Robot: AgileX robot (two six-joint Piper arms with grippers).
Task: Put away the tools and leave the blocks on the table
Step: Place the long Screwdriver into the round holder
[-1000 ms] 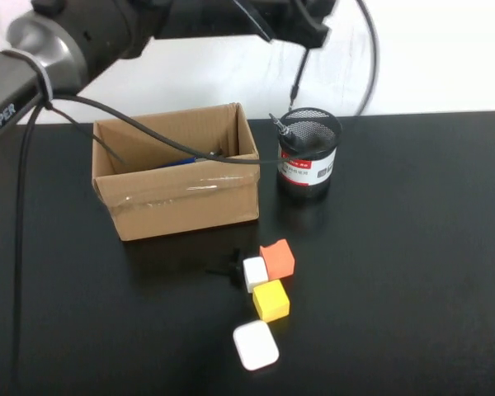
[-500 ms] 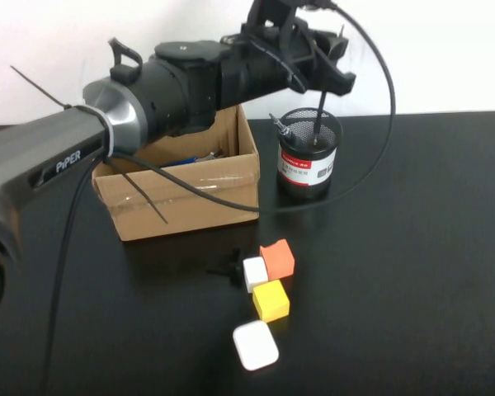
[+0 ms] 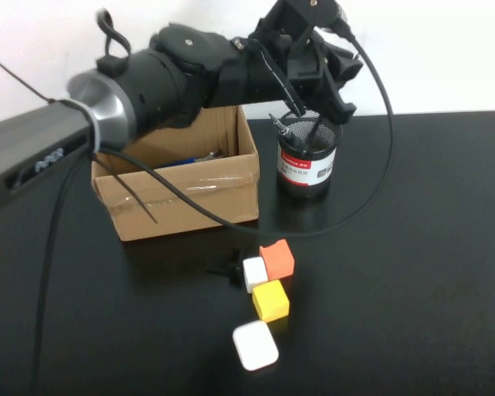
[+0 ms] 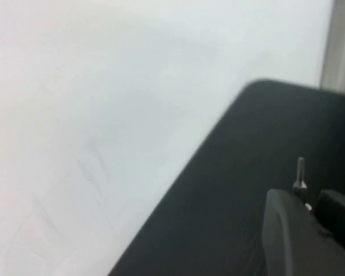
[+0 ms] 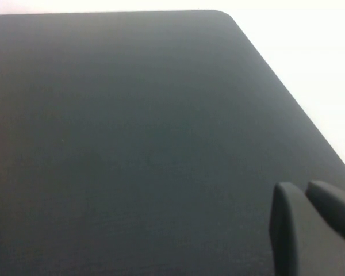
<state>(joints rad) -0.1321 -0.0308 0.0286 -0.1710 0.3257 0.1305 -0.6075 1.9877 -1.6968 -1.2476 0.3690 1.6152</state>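
Observation:
My left gripper (image 3: 320,97) hangs just over the black mesh cup (image 3: 309,165), behind the blocks. It is shut on a slim black stick (image 3: 316,130) whose lower end is inside the cup. In the left wrist view its metal tip (image 4: 299,172) pokes out between the fingers (image 4: 282,230). A second stick (image 3: 279,125) leans in the cup. Blue pliers handles (image 3: 177,162) show inside the cardboard box (image 3: 181,198). The scissors are hidden. The orange (image 3: 277,258), white (image 3: 255,273) and yellow (image 3: 271,299) blocks sit together on the table (image 3: 412,247). My right gripper (image 5: 303,192) is shut, empty, over bare table, outside the high view.
A flat white rounded case (image 3: 256,345) lies in front of the yellow block. A tiny black object (image 3: 227,268) lies left of the white block. The left arm and its cable stretch over the box. The white wall runs behind the table.
My left arm has come down a little over the mesh cup, bringing the black stick's lower end into it.

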